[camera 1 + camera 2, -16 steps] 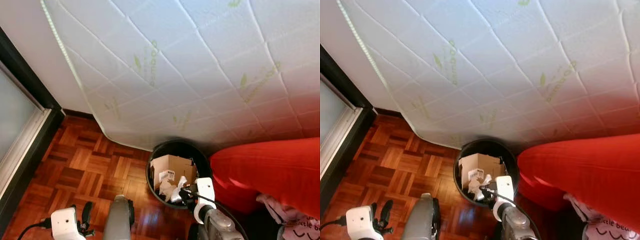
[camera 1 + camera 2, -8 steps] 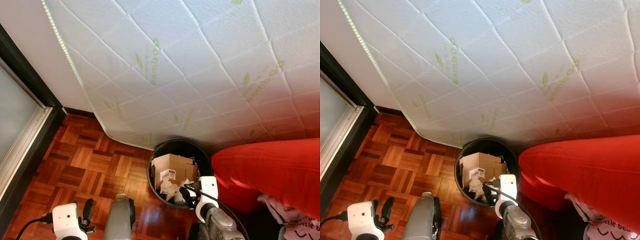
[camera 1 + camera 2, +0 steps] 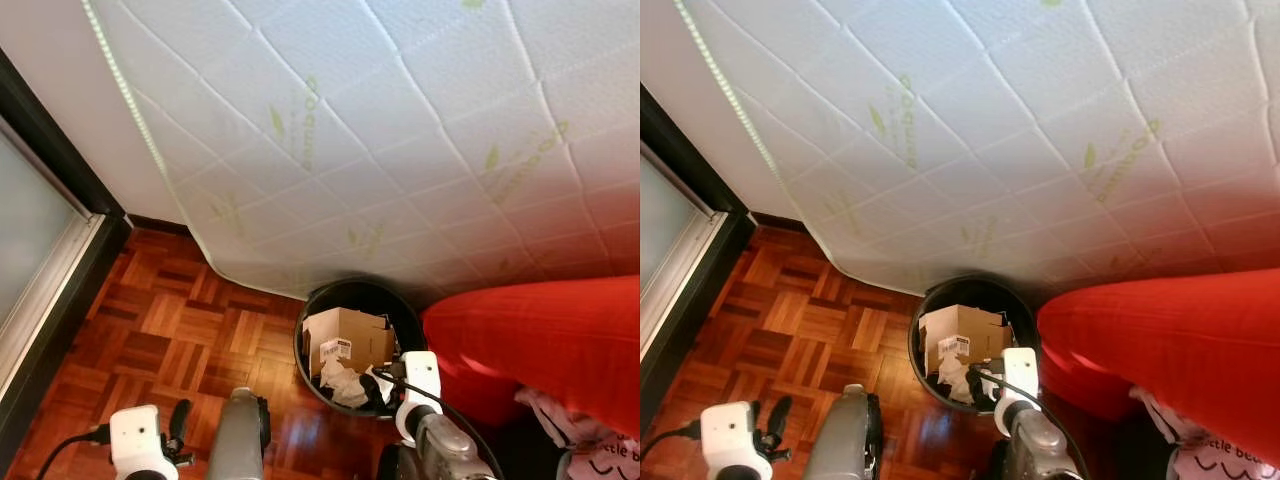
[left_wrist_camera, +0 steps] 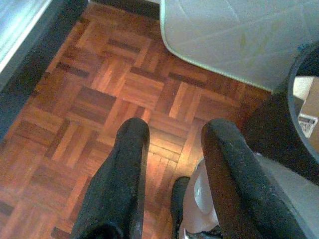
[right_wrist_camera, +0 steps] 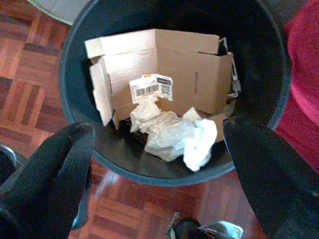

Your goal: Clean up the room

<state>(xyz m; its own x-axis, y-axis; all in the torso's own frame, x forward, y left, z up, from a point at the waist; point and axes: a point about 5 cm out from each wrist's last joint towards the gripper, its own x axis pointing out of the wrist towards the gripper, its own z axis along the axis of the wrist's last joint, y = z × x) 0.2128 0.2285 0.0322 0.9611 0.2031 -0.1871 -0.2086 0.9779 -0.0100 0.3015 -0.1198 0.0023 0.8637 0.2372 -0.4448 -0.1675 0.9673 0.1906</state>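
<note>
The right pincer (image 5: 159, 164) hangs over the round black waste bin (image 5: 79, 40), fingers spread wide and empty, so crumpled white paper (image 5: 172, 134) lies inside beside a brown cardboard box (image 5: 184, 64). The left pincer (image 4: 172, 164), fingers apart, idles low above the parquet floor (image 4: 99, 89).

Round black bin (image 3: 305, 345), upright on the parquet floor (image 3: 180, 330), tucked under the edge of a white quilted mattress (image 3: 380, 130), beside a red cushion (image 3: 540, 340). Inside: an opened cardboard box (image 5: 169, 67) with a barcode label, crumpled white paper (image 5: 172, 134) heaped against it.
</note>
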